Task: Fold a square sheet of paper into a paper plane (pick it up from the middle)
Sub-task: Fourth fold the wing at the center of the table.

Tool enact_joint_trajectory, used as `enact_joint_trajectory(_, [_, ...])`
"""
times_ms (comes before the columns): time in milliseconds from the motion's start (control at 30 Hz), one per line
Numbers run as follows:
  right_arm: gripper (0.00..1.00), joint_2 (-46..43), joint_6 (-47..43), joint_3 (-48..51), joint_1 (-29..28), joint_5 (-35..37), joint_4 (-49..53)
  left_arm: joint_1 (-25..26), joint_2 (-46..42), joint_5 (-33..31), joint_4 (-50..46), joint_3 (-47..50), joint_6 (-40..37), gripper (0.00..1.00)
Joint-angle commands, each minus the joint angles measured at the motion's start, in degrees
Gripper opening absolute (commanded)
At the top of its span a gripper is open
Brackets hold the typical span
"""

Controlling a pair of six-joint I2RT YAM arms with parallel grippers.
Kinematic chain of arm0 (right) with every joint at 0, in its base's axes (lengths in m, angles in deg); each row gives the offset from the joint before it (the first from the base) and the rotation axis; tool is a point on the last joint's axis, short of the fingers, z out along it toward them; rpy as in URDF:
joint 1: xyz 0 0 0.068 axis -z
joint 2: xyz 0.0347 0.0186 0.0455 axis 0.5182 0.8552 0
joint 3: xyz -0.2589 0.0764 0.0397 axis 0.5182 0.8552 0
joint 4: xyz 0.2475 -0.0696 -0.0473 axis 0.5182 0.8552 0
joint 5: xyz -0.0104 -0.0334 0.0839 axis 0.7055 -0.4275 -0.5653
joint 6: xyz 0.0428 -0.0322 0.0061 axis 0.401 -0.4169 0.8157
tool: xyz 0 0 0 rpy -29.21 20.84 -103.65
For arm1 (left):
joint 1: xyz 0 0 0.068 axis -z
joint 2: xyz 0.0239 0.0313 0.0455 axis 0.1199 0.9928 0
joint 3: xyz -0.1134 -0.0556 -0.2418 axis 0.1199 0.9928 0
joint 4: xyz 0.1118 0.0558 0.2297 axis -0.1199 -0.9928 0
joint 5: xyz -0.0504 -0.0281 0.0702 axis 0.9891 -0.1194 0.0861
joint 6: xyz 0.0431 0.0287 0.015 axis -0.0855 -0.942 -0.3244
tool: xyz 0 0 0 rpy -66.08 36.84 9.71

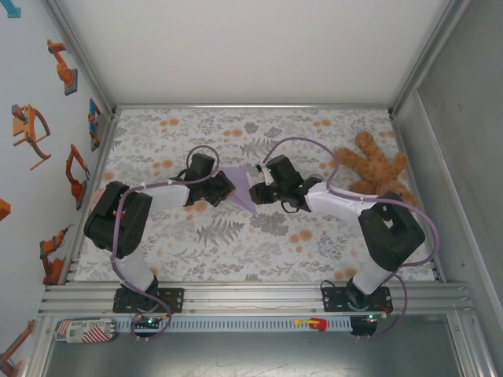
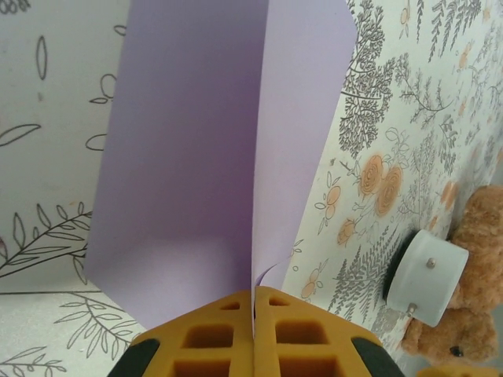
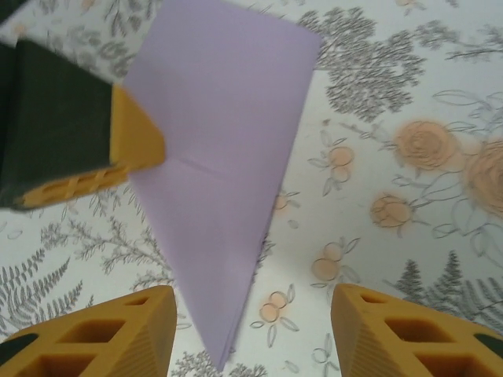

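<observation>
The lavender sheet of paper [image 1: 240,191] is folded into a narrow pointed paper plane and held above the flowered cloth at the table's middle. My left gripper [image 1: 226,187] is shut on it. In the left wrist view the orange fingers [image 2: 212,338] pinch the centre crease, and the two wings [image 2: 189,157] spread upward from my left gripper [image 2: 254,302]. My right gripper [image 1: 256,192] faces it from the right. In the right wrist view that gripper [image 3: 251,302] stands open. The plane's pointed tip [image 3: 224,345] hangs between its fingers and touches neither. The left fingertip [image 3: 134,141] grips the plane's [image 3: 220,157] edge.
A brown teddy bear [image 1: 376,169] lies at the right back of the flowered tablecloth [image 1: 236,243], behind the right arm. It also appears in the left wrist view, teddy bear [image 2: 471,267]. Metal frame walls bound the table on both sides.
</observation>
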Motion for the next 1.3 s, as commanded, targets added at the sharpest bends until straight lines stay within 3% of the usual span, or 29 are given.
enact_joint_trajectory(0, [0.50,1.5,-8.0,-0.8,-3.4,3.7,1.1,0.7,-1.5,-1.5,-4.6,-1.8,1.4,0.05])
enact_joint_trajectory(167, [0.44,5.5,-9.0,-1.7,-5.6,1.8,-1.2,0.9,-1.0,-1.9,-5.3,-2.4,2.3,0.05])
enact_joint_trajectory(533, [0.40,11.1,-10.1,-4.3,-6.1,1.6,-2.7,1.0,-1.5,-2.1,-6.5,-2.9,3.4,0.06])
enact_joint_trajectory(1267, [0.18,10.3,-15.0,-1.1,-6.2,5.3,-4.4,-0.2,-2.3,-0.7,-7.1,-3.3,4.0,0.13])
